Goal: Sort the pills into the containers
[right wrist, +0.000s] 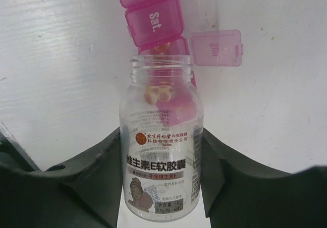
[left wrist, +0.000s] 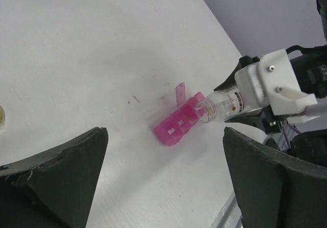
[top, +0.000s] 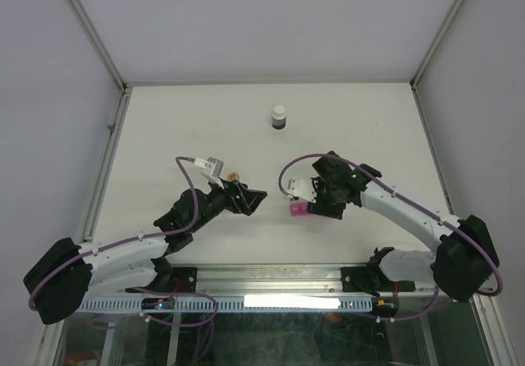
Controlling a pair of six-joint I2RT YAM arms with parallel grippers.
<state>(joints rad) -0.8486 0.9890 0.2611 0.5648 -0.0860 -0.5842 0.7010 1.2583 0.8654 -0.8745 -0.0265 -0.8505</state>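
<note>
The pink pill organizer (top: 297,210) lies on the white table between the arms. It also shows in the left wrist view (left wrist: 175,128) and the right wrist view (right wrist: 152,16). A middle compartment has its lid (right wrist: 215,47) flipped open. My right gripper (top: 318,195) (right wrist: 161,141) is shut on a clear uncapped vial (right wrist: 161,161), tilted with its mouth (left wrist: 206,111) over the open compartment. A few pale yellow pills (right wrist: 158,94) sit near the vial's neck. My left gripper (top: 251,199) (left wrist: 163,172) is open and empty, a little left of the organizer.
A dark bottle with a white cap (top: 280,118) stands at the back middle. A small orange cap (top: 234,176) lies beside the left arm's wrist. Metal frame rails run along the table's left and right edges.
</note>
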